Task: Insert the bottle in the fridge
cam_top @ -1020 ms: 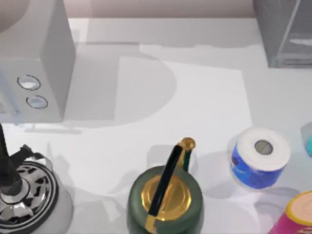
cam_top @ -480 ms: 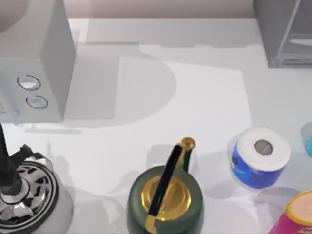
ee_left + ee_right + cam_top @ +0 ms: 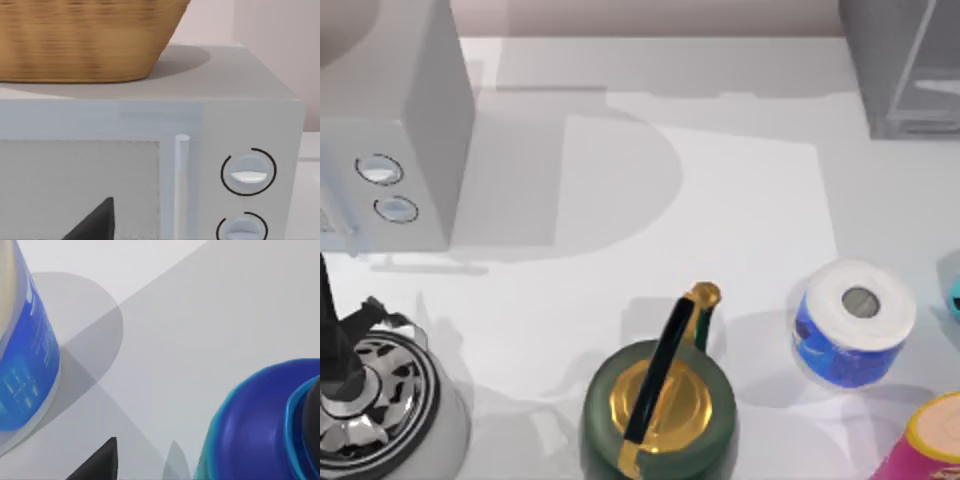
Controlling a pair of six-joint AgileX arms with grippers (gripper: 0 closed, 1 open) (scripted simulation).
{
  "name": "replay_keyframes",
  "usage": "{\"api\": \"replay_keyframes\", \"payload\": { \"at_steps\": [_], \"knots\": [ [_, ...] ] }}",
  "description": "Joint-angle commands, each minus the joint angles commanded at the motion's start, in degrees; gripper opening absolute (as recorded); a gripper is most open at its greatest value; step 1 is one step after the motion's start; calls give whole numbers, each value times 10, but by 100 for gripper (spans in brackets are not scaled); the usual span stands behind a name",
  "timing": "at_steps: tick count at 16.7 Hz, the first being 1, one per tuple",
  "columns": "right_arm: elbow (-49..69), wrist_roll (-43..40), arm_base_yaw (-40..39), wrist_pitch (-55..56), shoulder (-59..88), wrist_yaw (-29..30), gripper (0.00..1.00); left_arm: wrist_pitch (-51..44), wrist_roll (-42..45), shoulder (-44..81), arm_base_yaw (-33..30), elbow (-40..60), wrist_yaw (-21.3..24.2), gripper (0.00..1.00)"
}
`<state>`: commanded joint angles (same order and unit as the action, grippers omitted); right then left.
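Observation:
The bottle (image 3: 954, 296) shows as a cyan sliver at the table's right edge, just right of a blue-labelled white-capped cylinder (image 3: 854, 322). In the right wrist view its blue and cyan rounded top (image 3: 260, 430) looms close beside a dark part of my right gripper (image 3: 97, 465), which is apart from it. The fridge (image 3: 900, 70), a mid-grey cabinet with a glassy front panel, stands at the back right corner. In the left wrist view a dark part of my left gripper (image 3: 95, 225) faces a light grey box with two round dials (image 3: 247, 172).
The dial box (image 3: 390, 130) fills the back left, with a wicker basket (image 3: 85, 40) on top. A green pot with a gold lid (image 3: 658, 410) sits front centre. A silver and black vessel (image 3: 370, 395) is front left. A pink cylinder with a yellow rim (image 3: 932, 445) is front right.

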<state>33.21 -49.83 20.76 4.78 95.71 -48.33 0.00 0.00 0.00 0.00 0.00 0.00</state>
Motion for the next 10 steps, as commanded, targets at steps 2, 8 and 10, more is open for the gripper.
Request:
{"api": "replay_keyframes", "payload": {
  "at_steps": [2,8,10],
  "knots": [
    [0,0,0,0,0,0,93,0,0,0,0,0,0,100],
    [0,0,0,0,0,0,48,0,0,0,0,0,0,100],
    [0,0,0,0,0,0,33,0,0,0,0,0,0,100]
  ]
}}
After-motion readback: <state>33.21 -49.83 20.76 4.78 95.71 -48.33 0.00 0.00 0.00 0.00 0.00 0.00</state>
